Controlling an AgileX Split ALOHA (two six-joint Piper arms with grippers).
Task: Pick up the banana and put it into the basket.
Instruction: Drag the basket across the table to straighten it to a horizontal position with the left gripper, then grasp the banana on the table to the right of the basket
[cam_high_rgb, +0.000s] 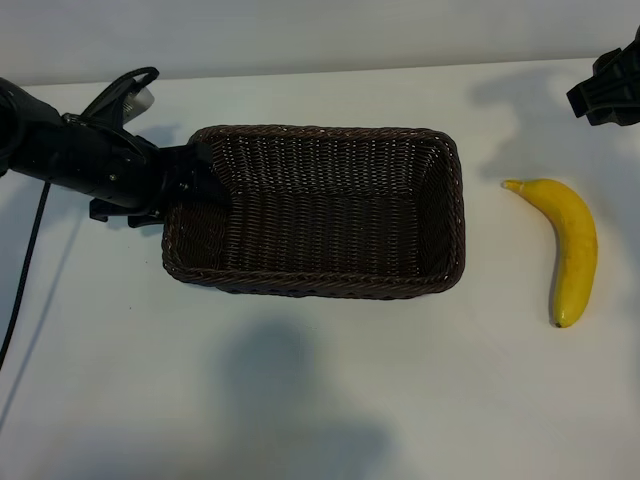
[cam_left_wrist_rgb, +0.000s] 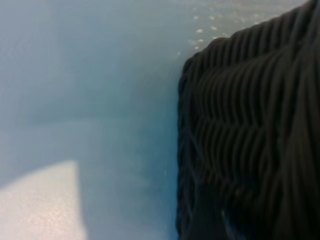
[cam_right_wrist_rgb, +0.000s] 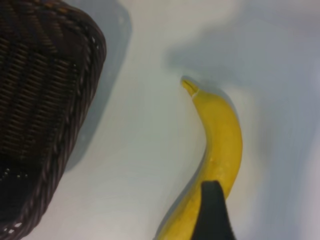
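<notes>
The banana (cam_high_rgb: 572, 248) lies on the white desk (cam_high_rgb: 320, 400) near its right edge, just beside the right short wall of the basket (cam_high_rgb: 440, 215) but apart from it. Its stem tip points toward the basket and the far side of the desk; its blunt end points toward the near edge. It rests flat, with nothing touching it. The basket sits around the middle of the desk, with nothing in it.

The right gripper (cam_high_rgb: 607, 88) hangs near the far right corner of the desk, above and beyond the banana. Its wrist view looks down on the fruit, with one dark fingertip (cam_right_wrist_rgb: 212, 210) showing over the blunt half. Only that finger shows, so the jaws read as spread, holding nothing.

The left gripper (cam_high_rgb: 185, 195) is at the basket's left short wall, close against the rim. Whether its jaws clamp the wicker or stand free of it cannot be told.

The step in hand is the left gripper's move at the basket, while the right one hangs still; a reach for the banana may come later. To do it well, the right gripper should probably come down over the thick middle of the fruit, with the fingers set across its width rather than along its length, and close gently, since the smooth curved skin may roll or slip. A lift high enough to clear the basket's rim would follow.
</notes>
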